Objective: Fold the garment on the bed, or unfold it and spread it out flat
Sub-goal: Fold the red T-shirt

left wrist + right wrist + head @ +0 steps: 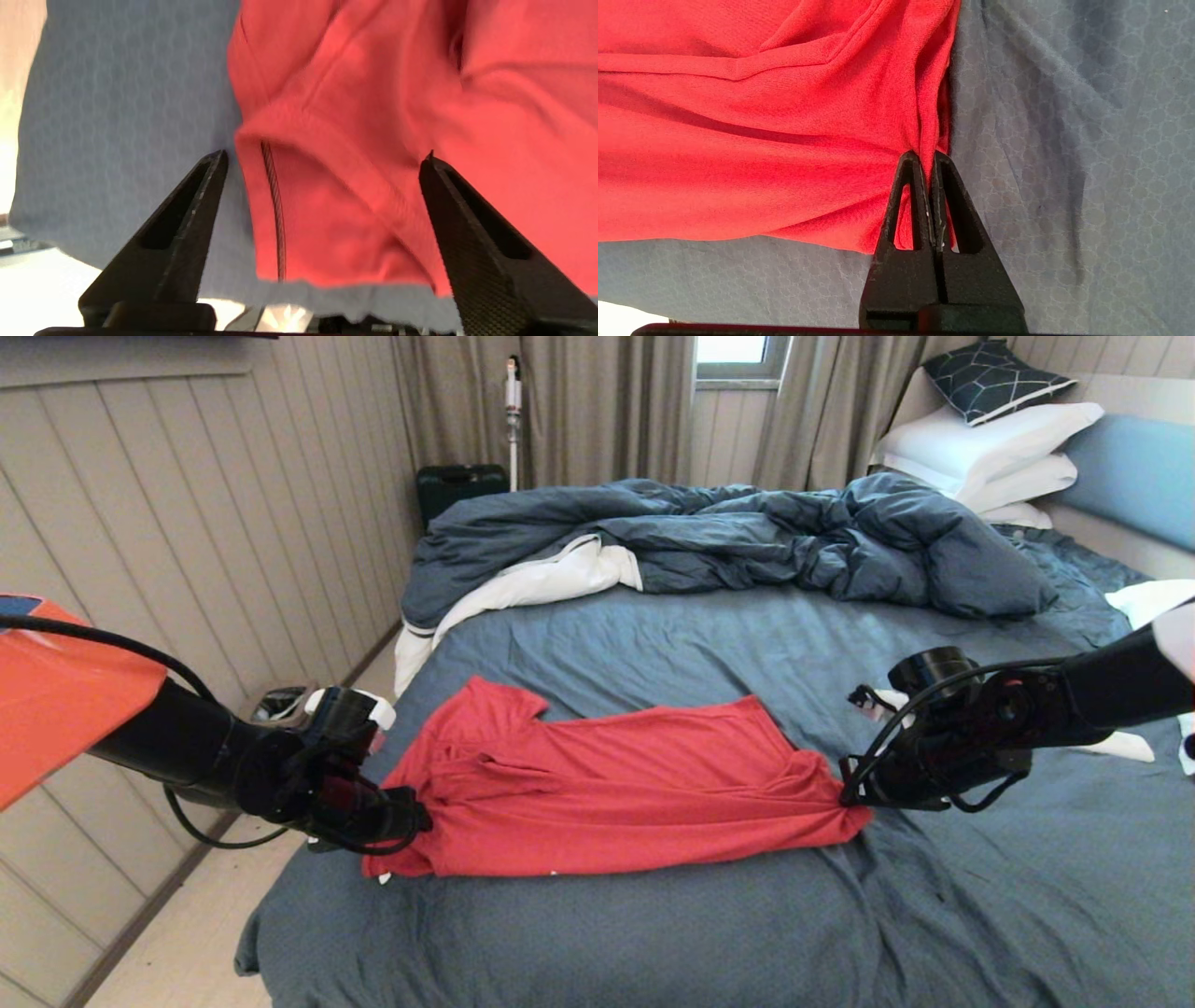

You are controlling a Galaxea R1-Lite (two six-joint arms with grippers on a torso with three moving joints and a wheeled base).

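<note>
The red T-shirt (607, 789) lies folded lengthwise in a long band across the near half of the bed (709, 635), on the slate-blue sheet. One sleeve sticks out at about 11 o'clock from its middle; the far hem runs toward 3 o'clock. How many layers the band has cannot be told from above, and the underside is hidden.

The left gripper (411, 821) sits at the shirt's 9 o'clock end. From the head camera its fingertips are lost against the black wrist housing, but the left wrist view shows the left gripper (327, 158) with jaws spread wide, a rumpled fold of red cloth lying loose between them, clamped by neither finger. A dark seam line runs down that fold; whether it is the collar or a sleeve edge is hard to say.

The right gripper (854, 798) is at the 3 o'clock end. In the right wrist view the right gripper (927, 156) has its jaws pressed together on a pinch of the shirt's edge, with creases fanning out from the grip.

Beyond the shirt, at 12 o'clock, the dark blue duvet (747, 537) lies bunched, its white lining showing. White pillows (990, 453) are stacked at 2 o'clock.
</note>
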